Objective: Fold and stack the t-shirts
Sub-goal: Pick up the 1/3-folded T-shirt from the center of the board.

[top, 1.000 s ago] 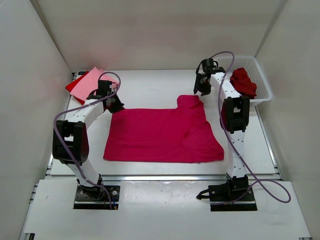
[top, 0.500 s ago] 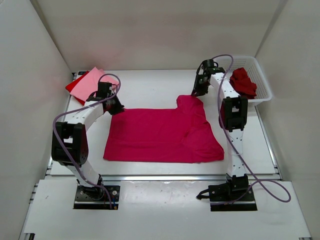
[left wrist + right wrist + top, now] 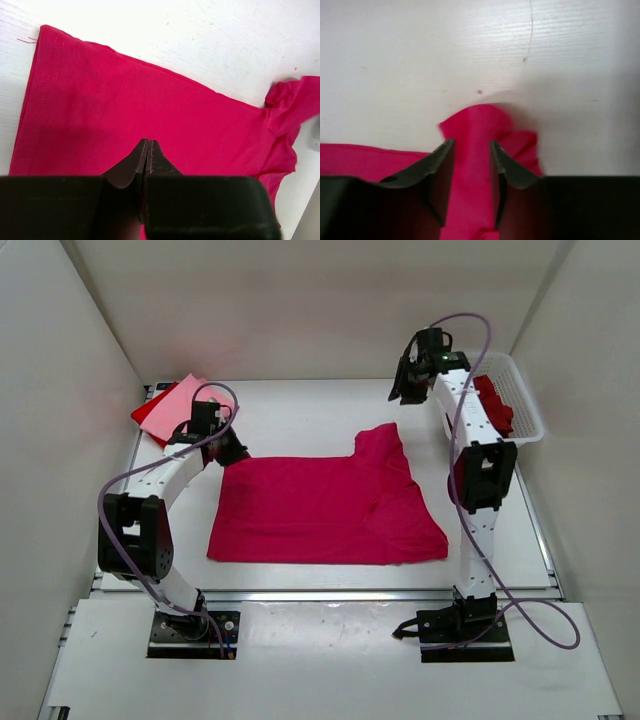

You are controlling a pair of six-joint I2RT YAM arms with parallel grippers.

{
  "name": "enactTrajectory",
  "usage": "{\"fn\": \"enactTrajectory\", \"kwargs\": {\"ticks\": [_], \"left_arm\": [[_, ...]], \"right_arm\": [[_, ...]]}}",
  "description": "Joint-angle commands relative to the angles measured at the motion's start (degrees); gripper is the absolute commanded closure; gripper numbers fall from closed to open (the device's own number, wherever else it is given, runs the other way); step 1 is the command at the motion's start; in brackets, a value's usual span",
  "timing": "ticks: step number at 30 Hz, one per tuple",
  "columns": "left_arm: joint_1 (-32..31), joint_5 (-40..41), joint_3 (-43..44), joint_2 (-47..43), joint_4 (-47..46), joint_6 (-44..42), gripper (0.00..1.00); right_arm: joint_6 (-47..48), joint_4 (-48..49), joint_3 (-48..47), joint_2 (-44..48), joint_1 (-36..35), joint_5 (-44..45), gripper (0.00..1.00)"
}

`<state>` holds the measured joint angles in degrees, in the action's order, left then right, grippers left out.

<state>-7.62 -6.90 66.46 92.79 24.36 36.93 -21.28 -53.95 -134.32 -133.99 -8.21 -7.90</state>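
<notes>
Left claw (image 3: 147,146): fingers pressed together, low over the far-left part of the magenta t-shirt (image 3: 320,505); can't tell if cloth is pinched. Right claw (image 3: 471,145): fingers apart, nothing gripped, hanging above the far sleeve, which shows through the gap. White counter (image 3: 300,410) carries everything. Magenta t-shirt lies spread flat mid-counter, stitched hem on the left, sleeve sticking out toward the far right, right side creased and doubled over. White lattice basket (image 3: 527,390) in far-right corner, dark red t-shirt (image 3: 495,410) crumpled inside. Far-left corner: light pink t-shirt (image 3: 185,395) folded on top of bright red t-shirt (image 3: 148,415).
</notes>
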Motion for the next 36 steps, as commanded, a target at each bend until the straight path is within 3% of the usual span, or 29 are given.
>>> {"fn": "enactTrajectory", "kwargs": {"ticks": [1,5,8,13,22,26,32,36], "left_arm": [[0.1,-0.8,-0.1,-3.7,-0.5,0.9,0.91],[0.4,-0.4,-1.3,-3.9,-1.2,1.0,0.9],[0.7,-0.6,-1.2,-2.5,-1.5,1.3,0.89],[0.3,0.3,2.0,-0.6,-0.7,0.8,0.88],[0.9,-0.7,3.1,1.4,-1.4,0.5,0.88],[0.4,-1.2,2.8,1.7,-1.9,0.7,0.89],[0.5,-1.1,1.4,1.9,-2.5,0.3,0.88],[1.3,-1.5,2.2,1.4,-2.0,-0.1,0.88]], "right_arm": [[0.4,0.2,3.4,9.7,0.7,0.6,0.65],[1.3,-5.3,6.4,9.3,-0.8,6.3,0.57],[1.2,-2.6,6.8,8.8,-0.8,5.8,0.58],[-0.5,-3.4,-6.1,-2.9,2.7,1.0,0.58],[-1.9,-8.2,-12.0,-14.8,0.7,4.7,0.55],[-3.6,-13.0,-26.7,-23.1,0.6,1.1,0.52],[-5.1,-11.7,-27.4,-24.3,-0.1,-1.8,0.6],[-5.6,-15.6,-26.9,-22.3,-0.6,4.7,0.6]]}}
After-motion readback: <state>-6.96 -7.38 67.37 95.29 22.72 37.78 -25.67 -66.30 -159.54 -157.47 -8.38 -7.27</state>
